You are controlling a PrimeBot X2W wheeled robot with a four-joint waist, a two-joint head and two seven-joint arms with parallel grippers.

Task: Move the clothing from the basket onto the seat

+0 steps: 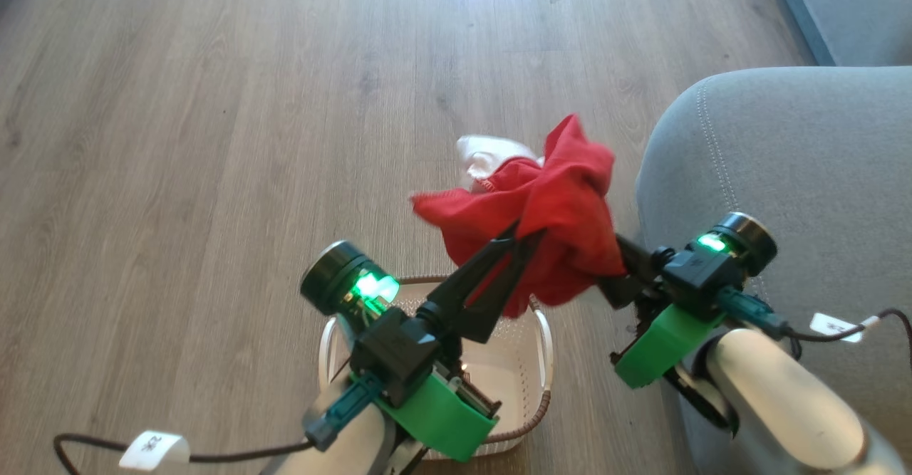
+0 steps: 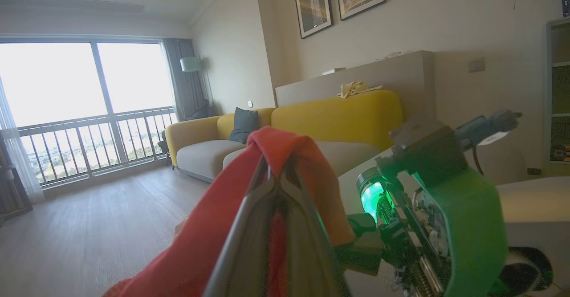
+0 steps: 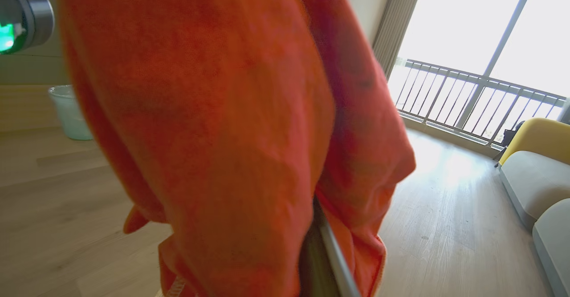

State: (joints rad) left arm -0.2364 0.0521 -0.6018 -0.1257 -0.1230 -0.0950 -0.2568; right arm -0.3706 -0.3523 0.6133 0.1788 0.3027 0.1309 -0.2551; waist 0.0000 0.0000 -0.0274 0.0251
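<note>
Clothing (image 1: 563,204): up in the air, the bundle hangs over the far edge of the basket (image 1: 509,361), the seat (image 1: 784,162) just beside it on the robot's right.
Left gripper (image 1: 527,236): fingers pressed together, pinching a red fold.
Right gripper (image 1: 625,270): closed on the cloth from the seat side.
Around: wooden floor (image 1: 249,105) beyond.
Hidden: right fingertips buried in fabric; the left arm covers the basket's near part.
Look: crumpled bright red, white piece (image 1: 488,158) poking out behind.
</note>
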